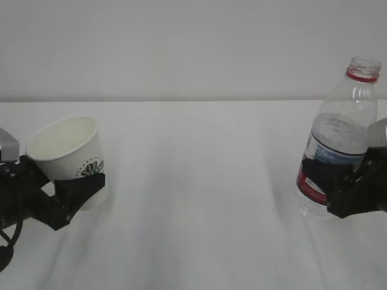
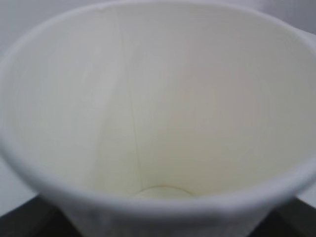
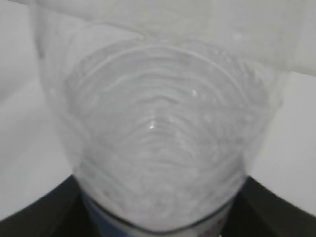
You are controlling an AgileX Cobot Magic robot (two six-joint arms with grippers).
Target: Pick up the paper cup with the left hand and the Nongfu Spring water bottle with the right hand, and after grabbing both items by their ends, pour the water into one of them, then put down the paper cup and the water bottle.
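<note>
My left pincer (image 1: 71, 188) is clamped on the lower part of the small white tapered paper cup (image 1: 68, 151) with the dark green logo — cup tilted, mouth facing up and toward the left of the exterior view, its base end just above the white table (image 1: 199, 199). Left wrist view looks straight into the cup (image 2: 163, 113): pale inside wall, seam line, round bottom, no liquid I can make out.

My right pincer (image 1: 338, 184) is clamped around the red label of the clear ribbed plastic water bottle (image 1: 341, 130) with the red neck ring — well apart from the cup, far across the table. Bottle close to upright, leaning slightly, cap off, mouth open at top. Whether its base touches the table I cannot tell. Right wrist view shows the bottle's ribbed clear wall (image 3: 163, 143) close up, dark pincer fingers (image 3: 39, 212) either side.
</note>
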